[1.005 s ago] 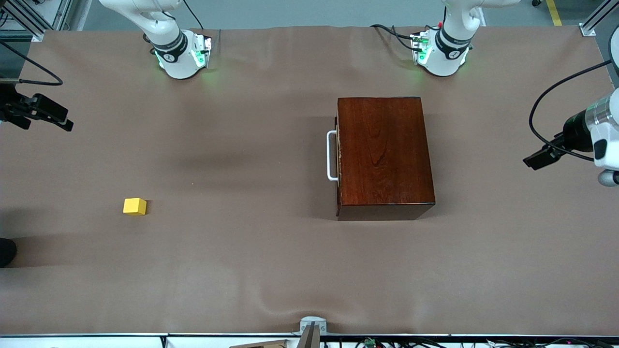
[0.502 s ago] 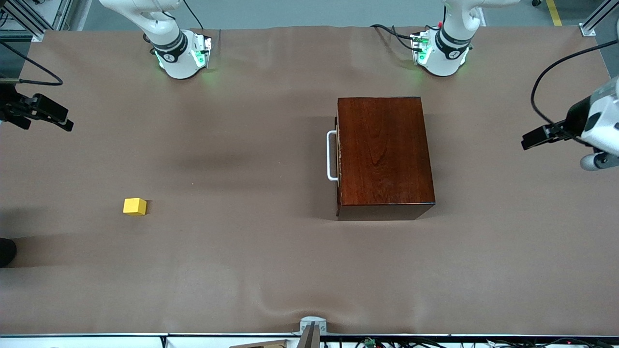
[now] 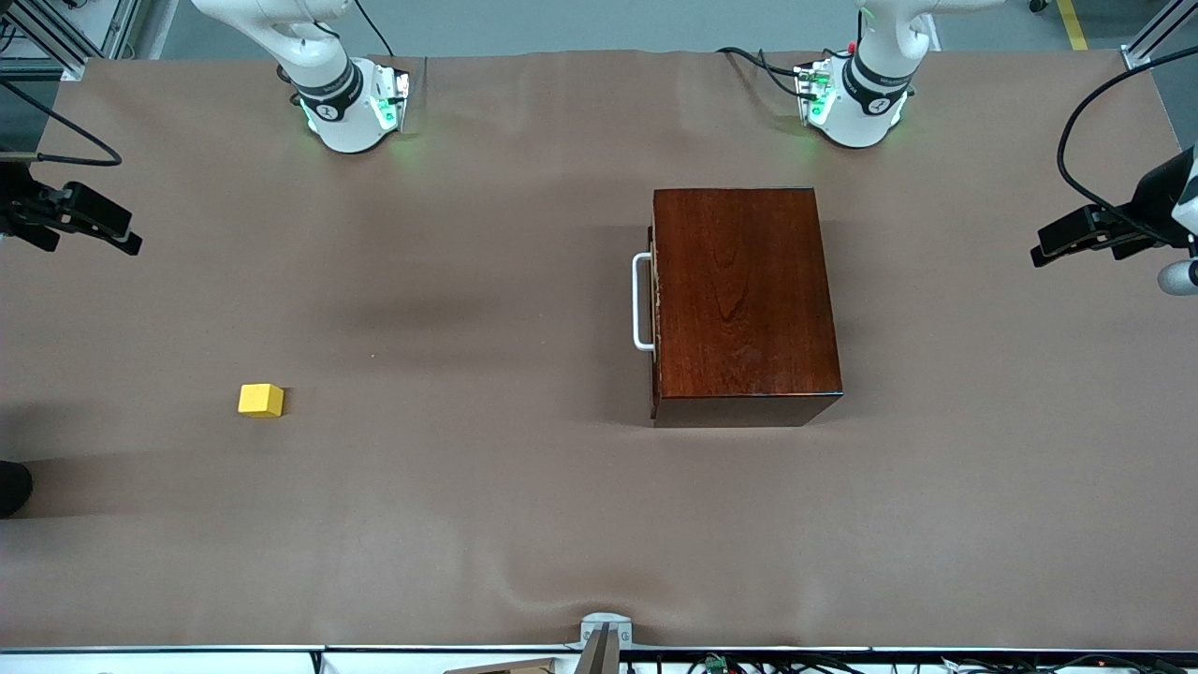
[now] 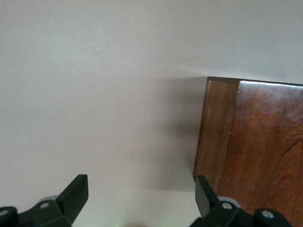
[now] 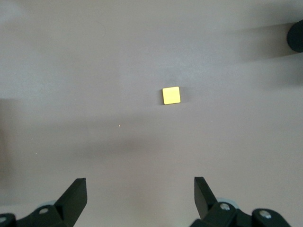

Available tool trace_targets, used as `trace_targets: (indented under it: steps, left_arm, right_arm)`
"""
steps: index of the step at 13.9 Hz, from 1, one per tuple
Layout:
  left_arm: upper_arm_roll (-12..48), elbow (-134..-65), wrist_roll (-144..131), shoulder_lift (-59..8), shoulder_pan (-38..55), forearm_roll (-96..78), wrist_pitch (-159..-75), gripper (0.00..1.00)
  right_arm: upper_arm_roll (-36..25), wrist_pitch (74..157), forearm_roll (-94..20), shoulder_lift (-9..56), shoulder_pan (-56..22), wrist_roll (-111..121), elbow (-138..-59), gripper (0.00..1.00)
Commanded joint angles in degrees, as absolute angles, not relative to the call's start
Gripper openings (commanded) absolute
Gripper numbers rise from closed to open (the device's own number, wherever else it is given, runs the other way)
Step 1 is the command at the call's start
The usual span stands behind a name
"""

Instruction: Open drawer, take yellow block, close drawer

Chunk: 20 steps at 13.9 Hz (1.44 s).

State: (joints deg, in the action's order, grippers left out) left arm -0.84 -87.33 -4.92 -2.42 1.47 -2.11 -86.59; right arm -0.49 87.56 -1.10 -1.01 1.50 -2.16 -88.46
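Observation:
The drawer (image 3: 653, 300) is shut inside the dark reddish-brown wooden box (image 3: 739, 300). Only its front edge and white loop handle (image 3: 641, 301) show, facing the right arm's end of the table. The yellow block (image 3: 260, 400) lies on the table out in front of the drawer, toward the right arm's end and nearer the front camera than the box. My right gripper (image 3: 117, 229) hangs open and empty over that end; its wrist view shows the block (image 5: 171, 95) ahead of the open gripper (image 5: 140, 196). My left gripper (image 3: 1048, 248) is open and empty (image 4: 142, 194) over the left arm's end, beside a corner of the box (image 4: 255, 142).
The table (image 3: 468, 524) is covered in brown paper with slight wrinkles. A small grey mount (image 3: 606, 629) sits at the table edge nearest the front camera. A dark round object (image 3: 11, 487) shows at the right arm's end of the table, also in the right wrist view (image 5: 297, 35).
My left gripper has swung toward the robots' bases and out toward the table's edge at the left arm's end. The right gripper, block and box have not moved.

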Motion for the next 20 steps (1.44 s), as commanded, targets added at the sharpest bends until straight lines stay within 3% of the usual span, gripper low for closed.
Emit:
trace_targets:
  steps: [1,20]
  left_arm:
    - [-0.4,-87.6,-4.2,-0.6,1.5,-2.6,-87.4,1.0]
    - [1.3,-86.0,1.1,-1.4,1.8,1.6,-84.2,1.0]
  right_arm:
    - [-0.4,87.6,-0.8,-1.5,1.3,-2.9,-88.4,1.0]
    - [-0.4,87.8,-1.0,-1.4,1.1,-2.9,-88.9,1.0]
